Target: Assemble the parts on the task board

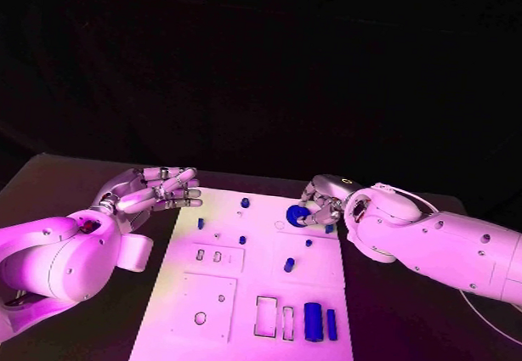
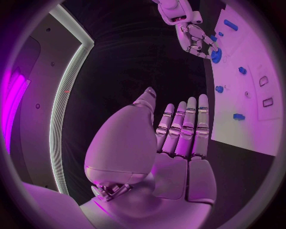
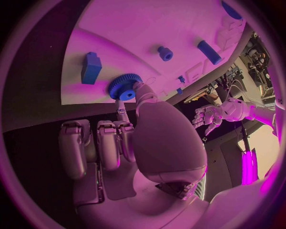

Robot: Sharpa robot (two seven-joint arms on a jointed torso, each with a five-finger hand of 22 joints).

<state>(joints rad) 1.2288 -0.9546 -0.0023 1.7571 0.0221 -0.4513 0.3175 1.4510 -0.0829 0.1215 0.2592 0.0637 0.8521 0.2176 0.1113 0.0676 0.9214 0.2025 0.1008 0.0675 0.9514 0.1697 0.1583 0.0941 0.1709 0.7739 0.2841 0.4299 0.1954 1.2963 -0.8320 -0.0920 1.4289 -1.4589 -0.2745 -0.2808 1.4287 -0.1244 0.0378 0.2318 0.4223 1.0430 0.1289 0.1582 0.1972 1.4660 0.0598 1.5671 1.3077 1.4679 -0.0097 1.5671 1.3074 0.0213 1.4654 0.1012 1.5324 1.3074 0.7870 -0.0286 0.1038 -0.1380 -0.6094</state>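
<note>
Task board (image 1: 246, 350) lies at the table's middle; left hand (image 1: 156, 190) hovers empty, fingers spread, off its far-left corner, while right hand (image 1: 320, 204) pinches the blue gear (image 1: 296, 215) at the far right edge, best lowered level and turned gently until seated.

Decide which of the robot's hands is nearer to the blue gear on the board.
Right. The right hand has its fingers touching the gear at the board's far right. The left hand hovers open off the board's far left corner.

Open board centre (image 1: 267, 262) between hands
</note>
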